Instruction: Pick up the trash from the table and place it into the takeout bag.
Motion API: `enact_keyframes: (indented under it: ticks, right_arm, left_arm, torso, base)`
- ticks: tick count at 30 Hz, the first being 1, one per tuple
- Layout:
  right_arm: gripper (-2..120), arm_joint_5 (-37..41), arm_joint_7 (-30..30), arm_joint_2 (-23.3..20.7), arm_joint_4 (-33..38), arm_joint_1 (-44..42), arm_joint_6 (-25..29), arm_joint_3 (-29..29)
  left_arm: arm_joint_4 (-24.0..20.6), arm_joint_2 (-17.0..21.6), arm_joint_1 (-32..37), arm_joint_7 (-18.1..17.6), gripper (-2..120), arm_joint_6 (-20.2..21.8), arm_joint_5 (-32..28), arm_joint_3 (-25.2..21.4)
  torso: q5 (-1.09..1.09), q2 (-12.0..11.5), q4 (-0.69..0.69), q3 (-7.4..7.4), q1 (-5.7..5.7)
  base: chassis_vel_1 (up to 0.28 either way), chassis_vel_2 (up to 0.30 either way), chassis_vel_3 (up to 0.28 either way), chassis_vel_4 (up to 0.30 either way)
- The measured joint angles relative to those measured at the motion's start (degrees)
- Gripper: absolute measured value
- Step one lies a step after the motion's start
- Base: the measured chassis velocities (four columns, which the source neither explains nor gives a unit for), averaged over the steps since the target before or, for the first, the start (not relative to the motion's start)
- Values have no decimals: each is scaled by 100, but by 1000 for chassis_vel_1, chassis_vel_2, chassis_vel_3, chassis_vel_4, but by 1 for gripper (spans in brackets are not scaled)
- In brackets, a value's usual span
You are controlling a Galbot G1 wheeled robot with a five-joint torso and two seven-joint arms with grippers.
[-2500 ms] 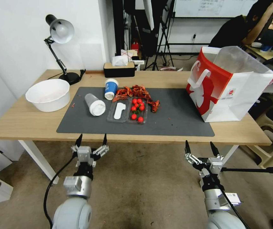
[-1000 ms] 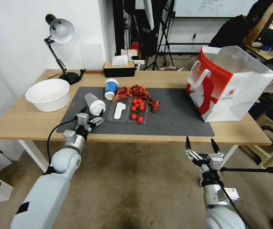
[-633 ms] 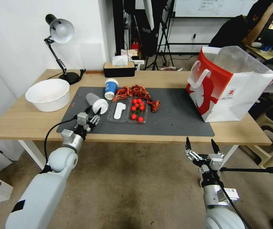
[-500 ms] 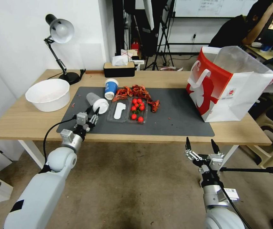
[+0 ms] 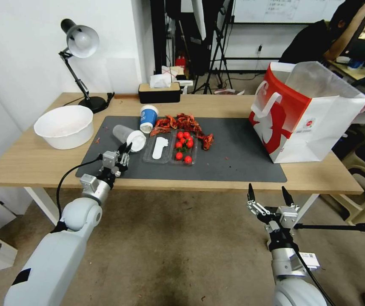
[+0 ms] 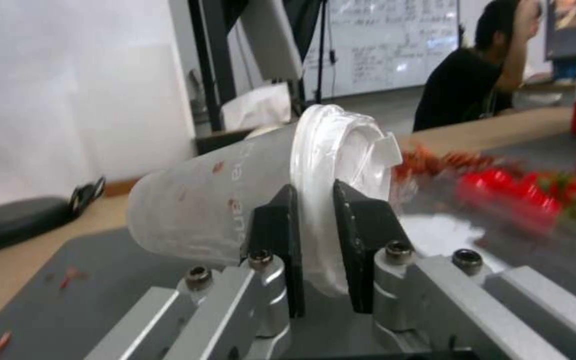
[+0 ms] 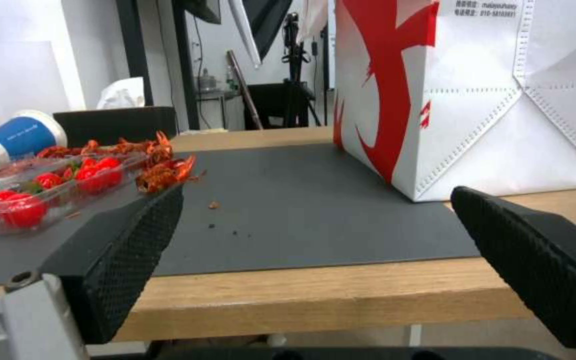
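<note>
Left wrist view — left tool (image 6: 313, 250) pinching clear cup (image 6: 248, 185) lid rim.

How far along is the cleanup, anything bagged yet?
Nothing can be seen inside the takeout bag from here. In hand: the left hand is shut on the rim of the clear white-lidded cup, which lies on its side on the mat. Left: that cup needs carrying to the bag, and the blue-and-white paper cup is on the table. The right hand hangs open in front of the table's front edge.
</note>
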Motion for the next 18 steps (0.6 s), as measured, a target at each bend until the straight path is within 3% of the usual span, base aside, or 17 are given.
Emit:
enact_keyframes:
  ticks: [13,18]
  right_arm:
    - [100,-47,6,11,38,-44,17,4]
    - [100,-118,13,80,41,-90,26,10]
  left_arm:
    - [-257,189,-269,365,11,-244,-392,187]
    - [-380,550,-1116,636,11,-331,-1099,782]
  torso:
    - [1,0,0,0,0]
    - [0,-1,-2,0,0]
  base:
    - [0,0,0,0]
    - [0,0,0,0]
